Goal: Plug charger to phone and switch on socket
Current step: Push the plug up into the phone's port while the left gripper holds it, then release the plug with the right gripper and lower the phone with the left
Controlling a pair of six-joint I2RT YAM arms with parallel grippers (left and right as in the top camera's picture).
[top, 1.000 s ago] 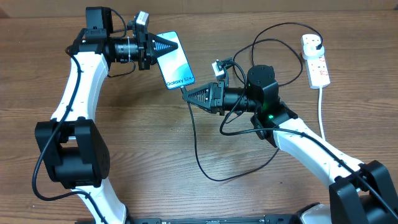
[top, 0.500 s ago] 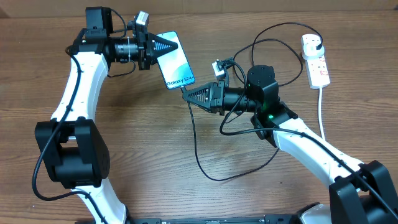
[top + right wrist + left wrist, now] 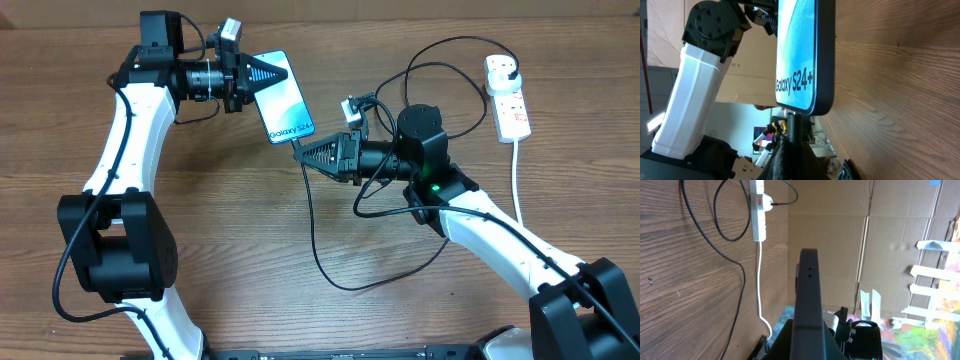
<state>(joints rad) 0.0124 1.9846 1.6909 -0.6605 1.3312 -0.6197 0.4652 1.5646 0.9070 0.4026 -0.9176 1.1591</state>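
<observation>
The phone (image 3: 283,97), its blue screen reading "Galaxy S24", is held over the table with my left gripper (image 3: 268,72) shut on its top end. The left wrist view shows it edge-on as a dark bar (image 3: 806,290) running out from that gripper (image 3: 807,335). My right gripper (image 3: 298,153) is shut on the charger's black connector tip (image 3: 792,127), which meets the phone's bottom edge (image 3: 799,107); how deep it sits is hidden. The charger cable (image 3: 330,250) loops across the table to its plug in the white socket (image 3: 507,97).
The socket's thick white cord (image 3: 518,180) runs down the right side of the table. Black cable loops (image 3: 725,220) lie between the socket (image 3: 758,205) and the arms. A cardboard wall (image 3: 840,255) stands behind the table's far edge.
</observation>
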